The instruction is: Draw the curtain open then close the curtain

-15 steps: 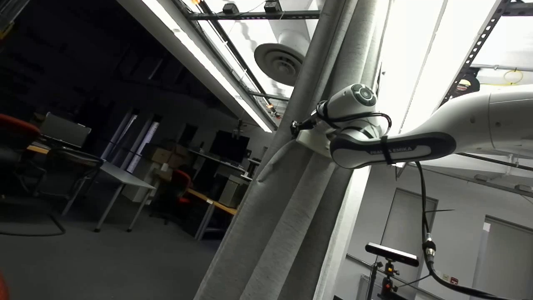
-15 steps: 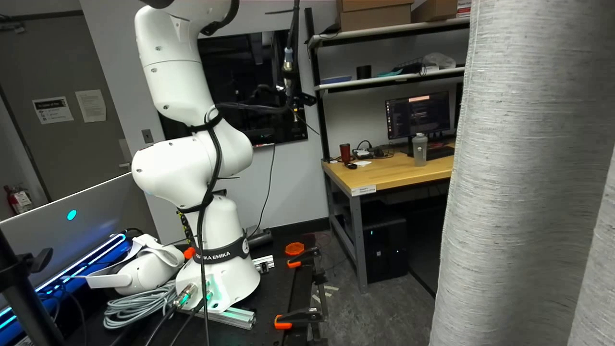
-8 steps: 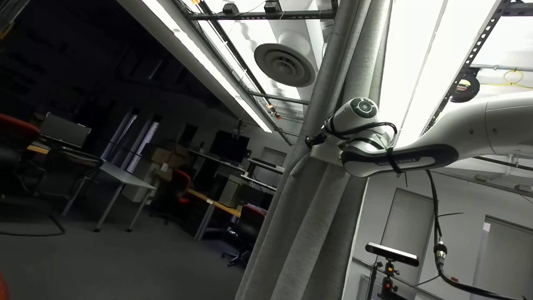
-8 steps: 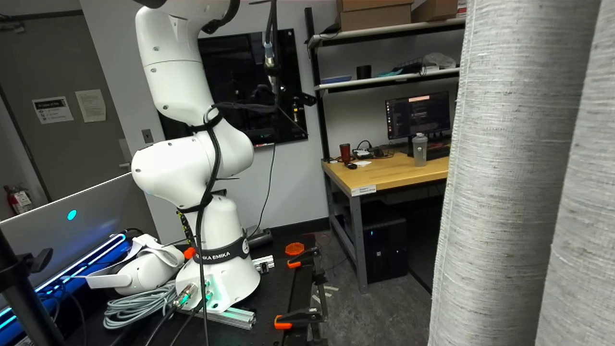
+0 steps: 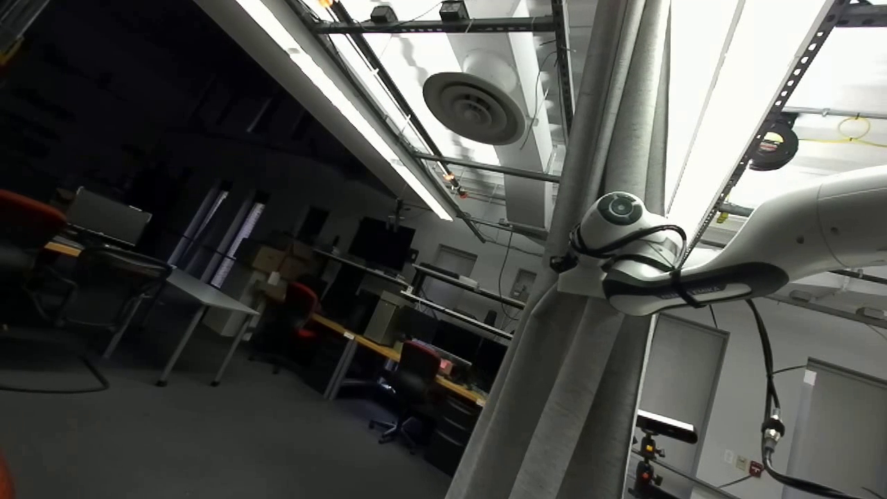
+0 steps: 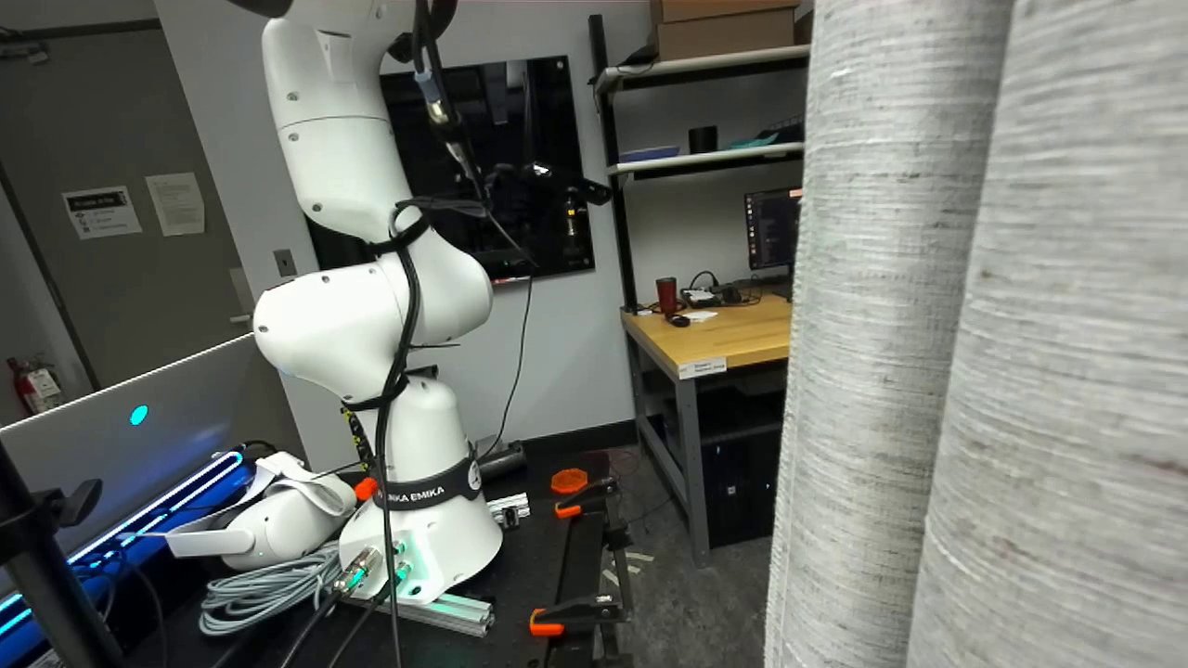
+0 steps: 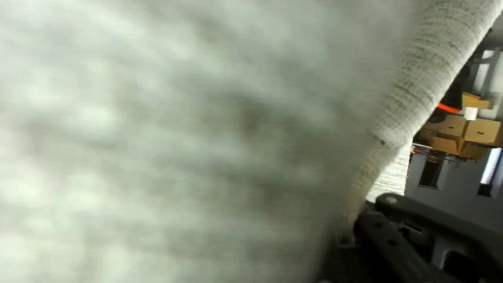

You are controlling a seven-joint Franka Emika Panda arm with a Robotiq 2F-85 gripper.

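A dim workroom (image 5: 229,291) is seen beyond the gripper (image 7: 349,232) in an exterior view, its grey floor (image 5: 229,436) far below the tool and a round vent (image 5: 475,107) higher than it. The curtain (image 5: 572,388) is gathered at the gripper, its tall folds running above and below, and most of the wrist view is filled with blurred cloth. The tool is judged to be narrowed onto a pinch of this fabric, since the folds converge there; the fingertips are not clearly seen. Whether the opening or the closing pull is in hand cannot be told. For either, the cloth should be led sideways at one height, slowly enough that the folds below the gripper can follow. A steep downward tug is best avoided, as the pinch could slip. Slack should be left in the cable (image 5: 767,346) hanging behind the gripper from the robot arm (image 5: 700,285), so it is not caught.
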